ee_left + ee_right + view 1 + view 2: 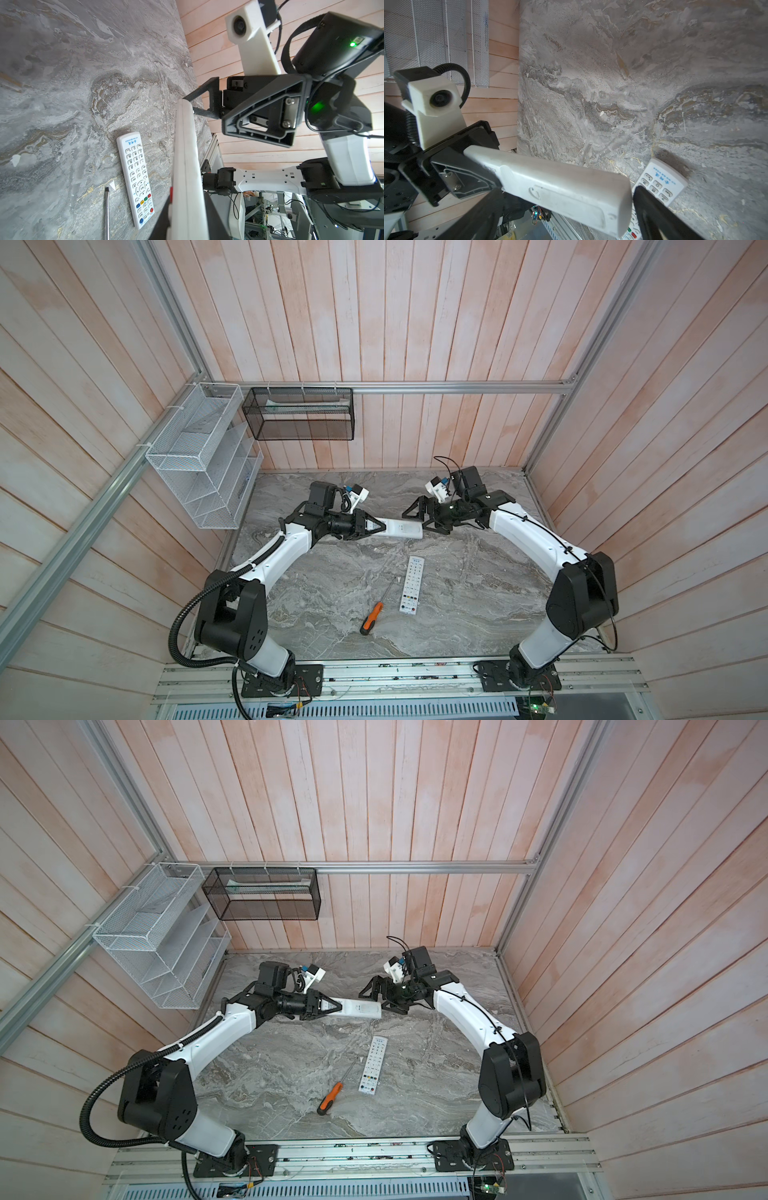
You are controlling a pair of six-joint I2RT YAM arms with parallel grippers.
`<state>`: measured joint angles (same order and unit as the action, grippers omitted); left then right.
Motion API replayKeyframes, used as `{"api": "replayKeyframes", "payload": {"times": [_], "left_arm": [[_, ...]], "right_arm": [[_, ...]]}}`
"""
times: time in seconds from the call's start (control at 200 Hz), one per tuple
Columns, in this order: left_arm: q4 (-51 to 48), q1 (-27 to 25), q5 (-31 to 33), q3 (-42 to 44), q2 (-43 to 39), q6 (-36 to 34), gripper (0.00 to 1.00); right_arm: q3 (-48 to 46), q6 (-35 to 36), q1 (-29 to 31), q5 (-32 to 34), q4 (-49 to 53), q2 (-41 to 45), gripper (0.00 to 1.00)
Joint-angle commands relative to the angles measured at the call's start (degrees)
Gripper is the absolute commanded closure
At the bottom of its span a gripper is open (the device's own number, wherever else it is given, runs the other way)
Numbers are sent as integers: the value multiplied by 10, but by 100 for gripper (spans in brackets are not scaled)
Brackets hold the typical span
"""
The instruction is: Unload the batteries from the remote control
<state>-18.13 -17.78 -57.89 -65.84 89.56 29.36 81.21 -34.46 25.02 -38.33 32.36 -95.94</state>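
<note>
My left gripper [380, 526] is shut on one end of a white remote control [401, 529] and holds it level above the grey marble table [478, 572], back side up. Seen from the right wrist, the remote control [560, 187] has its battery cover [571, 202] closed, so the batteries are hidden. My right gripper [416, 519] stands open, with the remote's free end at the mouth of its jaws; no contact shows. In the left wrist view the held remote control [185, 166] runs edge-on away from the camera.
A second white remote [411, 585] lies buttons-up on the table, with an orange-handled screwdriver [372, 617] beside it. A white wire rack [199, 456] and a black mesh basket [299, 414] hang at the back left. Wooden walls enclose the table.
</note>
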Motion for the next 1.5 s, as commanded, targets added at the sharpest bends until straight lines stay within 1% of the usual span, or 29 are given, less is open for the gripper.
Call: {"api": "replayKeyframes", "payload": {"times": [0.0,0.125,0.42,0.955,1.245,1.495], "left_arm": [[19,4,-20,-16,-2,-5,78],[16,4,-15,-22,2,-5,78],[7,4,-1,-29,6,-9,79],[28,3,-2,-26,-3,9,79],[28,3,-1,-23,-7,10,80],[29,4,-1,-17,-13,10,81]], "right_arm": [[37,29,12,39,57,-18,2],[59,40,21,67,84,-27,2],[60,40,33,70,88,-33,4],[61,31,40,83,87,-37,7],[60,27,44,93,89,-41,10],[75,26,44,128,107,-47,16]]}}
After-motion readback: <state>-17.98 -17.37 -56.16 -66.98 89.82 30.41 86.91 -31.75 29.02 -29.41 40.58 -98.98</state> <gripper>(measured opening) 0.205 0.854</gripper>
